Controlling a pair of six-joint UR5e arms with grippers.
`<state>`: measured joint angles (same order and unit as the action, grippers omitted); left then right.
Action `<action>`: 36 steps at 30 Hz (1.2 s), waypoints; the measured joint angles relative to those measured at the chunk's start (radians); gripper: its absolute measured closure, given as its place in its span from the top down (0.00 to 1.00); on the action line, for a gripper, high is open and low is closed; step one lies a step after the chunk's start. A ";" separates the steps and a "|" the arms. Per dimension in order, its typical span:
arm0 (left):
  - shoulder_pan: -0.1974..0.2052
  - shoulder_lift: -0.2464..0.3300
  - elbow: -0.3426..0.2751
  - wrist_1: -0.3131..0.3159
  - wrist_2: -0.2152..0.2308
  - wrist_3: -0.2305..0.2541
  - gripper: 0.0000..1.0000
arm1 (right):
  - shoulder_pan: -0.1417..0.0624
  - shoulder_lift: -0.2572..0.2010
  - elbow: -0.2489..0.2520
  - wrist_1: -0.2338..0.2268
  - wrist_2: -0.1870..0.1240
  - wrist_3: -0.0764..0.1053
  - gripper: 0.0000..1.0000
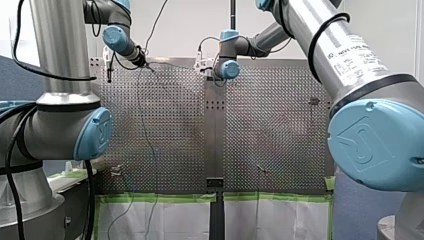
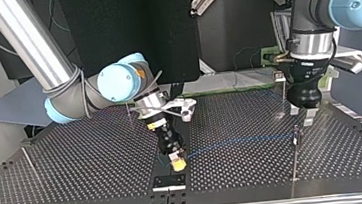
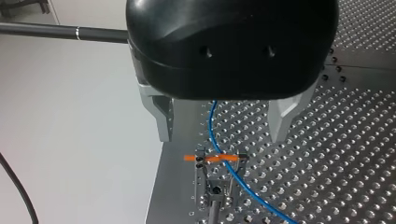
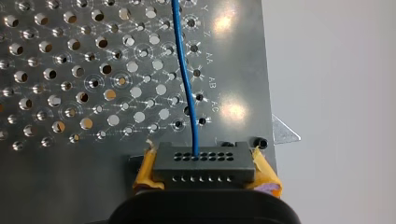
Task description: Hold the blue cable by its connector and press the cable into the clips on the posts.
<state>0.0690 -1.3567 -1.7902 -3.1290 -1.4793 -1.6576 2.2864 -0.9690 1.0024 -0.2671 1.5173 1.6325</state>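
Note:
The blue cable (image 4: 187, 84) leaves a dark multi-hole connector (image 4: 204, 161), and my right gripper (image 4: 205, 176) is shut on that connector with its yellow pads (image 4: 145, 169) at either side. In the top view my right gripper (image 2: 177, 163) sits low over the plate's middle, and the blue cable (image 2: 243, 140) runs from it to a thin post (image 2: 296, 136). My left gripper (image 3: 223, 137) hovers open just above a clip post (image 3: 218, 161) with an orange band. The cable (image 3: 212, 126) lies in that clip between the metal fingers (image 3: 163, 122), untouched by them.
The perforated plate (image 2: 84, 161) has more thin posts (image 2: 281, 80) near my left gripper (image 2: 303, 114) and one (image 2: 128, 111) behind my right arm. A black block (image 2: 169, 182) sits at the plate's near edge. The clip post stands close to the plate's edge (image 3: 156, 205).

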 joint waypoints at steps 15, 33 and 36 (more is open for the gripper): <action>-0.012 0.000 0.002 -0.003 -0.010 -0.002 1.00 | 0.000 0.001 0.000 0.003 0.000 0.000 0.00; -0.072 -0.039 0.037 0.016 0.044 -0.032 1.00 | 0.002 0.001 0.000 0.004 0.002 0.000 0.00; -0.081 -0.055 0.047 0.020 0.034 -0.032 1.00 | 0.003 0.002 0.000 0.005 0.002 0.000 0.00</action>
<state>-0.0119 -1.4116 -1.7435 -3.1089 -1.4457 -1.6893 2.2891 -0.9674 1.0025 -0.2626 1.5188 1.6323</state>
